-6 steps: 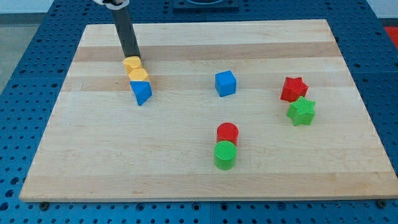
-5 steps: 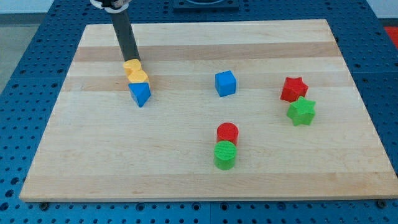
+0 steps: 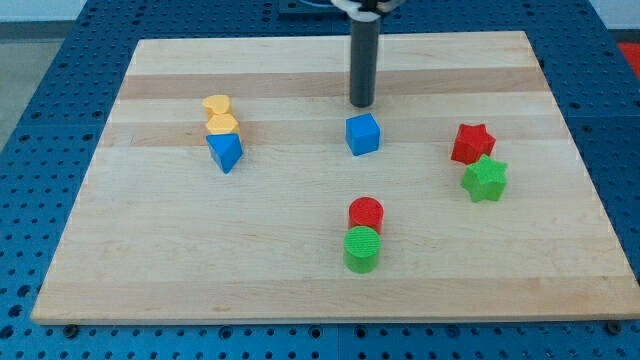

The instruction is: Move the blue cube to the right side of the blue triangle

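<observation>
While the wooden board (image 3: 300, 270) fills most of the view, what matters is my tip (image 3: 361, 104), which sits just toward the view's top from the blue cube (image 3: 363, 134), close but not quite touching as far as I can tell. No jaws here to spread or pinch, it's just a bare rod with nothing against it.

I'd call this the approach step: the tip is lined up near the cube but on the wrong face. The blue triangle (image 3: 226, 151) is well off to the view's left of the tip and a bit lower, so the next move probably means swinging round to the cube's right face and shoving it leftward, stopping short of the triangle.

From the tip, the red star (image 3: 472, 143) and green star (image 3: 485, 179) are off right and down, the red cylinder (image 3: 366, 213) and green cylinder (image 3: 362, 249) straight below, and two yellow blocks (image 3: 218, 113) far left.

The cube looks small, sharp-edged, slightly turned, sitting alone.
</observation>
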Robot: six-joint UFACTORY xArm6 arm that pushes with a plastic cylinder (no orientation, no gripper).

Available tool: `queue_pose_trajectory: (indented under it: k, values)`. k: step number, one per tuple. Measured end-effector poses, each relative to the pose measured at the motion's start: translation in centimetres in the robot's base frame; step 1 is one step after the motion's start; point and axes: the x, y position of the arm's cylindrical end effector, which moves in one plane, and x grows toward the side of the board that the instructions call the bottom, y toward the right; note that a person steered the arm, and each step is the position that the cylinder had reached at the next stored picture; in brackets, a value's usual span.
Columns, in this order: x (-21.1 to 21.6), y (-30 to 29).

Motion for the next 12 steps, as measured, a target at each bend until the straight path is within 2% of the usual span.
queue_pose_trajectory:
  k: [1,4,5,8,11,12]
  values:
    - [3.5,1.5]
    - [7.9,6.4]
    - [7.9,6.4]
    - [4.6,1.4]
    - [4.9,-4.4]
    - [3.4,-1.4]
